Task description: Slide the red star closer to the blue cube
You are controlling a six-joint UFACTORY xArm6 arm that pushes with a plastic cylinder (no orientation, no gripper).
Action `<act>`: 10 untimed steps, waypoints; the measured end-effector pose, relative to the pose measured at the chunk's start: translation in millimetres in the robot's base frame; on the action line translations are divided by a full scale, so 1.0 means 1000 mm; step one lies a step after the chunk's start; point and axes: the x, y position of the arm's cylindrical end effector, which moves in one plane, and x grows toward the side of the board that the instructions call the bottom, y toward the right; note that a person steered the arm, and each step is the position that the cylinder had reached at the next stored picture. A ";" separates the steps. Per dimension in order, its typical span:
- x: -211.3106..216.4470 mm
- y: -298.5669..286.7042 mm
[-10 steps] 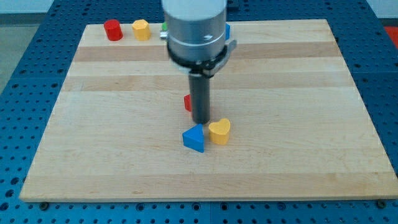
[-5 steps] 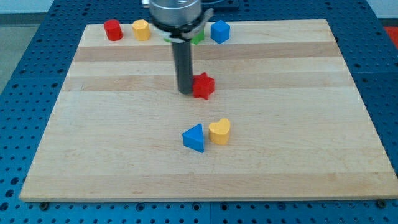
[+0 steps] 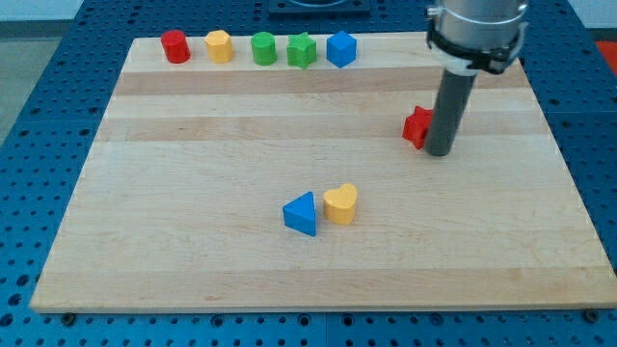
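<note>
At the board's right side, my tip (image 3: 440, 152) down on the wood, bare rod, nothing pinched.
Red star (image 3: 417, 126) touching rod's left side, partly hidden. Blue cube (image 3: 341, 48) well up-left of tip, far from star; green star (image 3: 302, 50) beside it. Blue triangle (image 3: 301, 213), yellow heart (image 3: 340, 203) down-left, touching.

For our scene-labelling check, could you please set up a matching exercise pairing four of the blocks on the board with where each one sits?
Things:
1. red star
2. blue cube
3. yellow heart
4. red cylinder

Places:
A. top row, the view's far left
B. beside the blue triangle, mid-board
C. against my tip, on its left in the view
D. right end of the top row

Pairs: 1-C, 2-D, 3-B, 4-A
</note>
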 end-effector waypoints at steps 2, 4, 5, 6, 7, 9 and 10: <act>-0.026 -0.018; -0.019 -0.047; -0.027 -0.057; -0.041 -0.061; -0.065 -0.061; -0.088 -0.068; -0.084 -0.088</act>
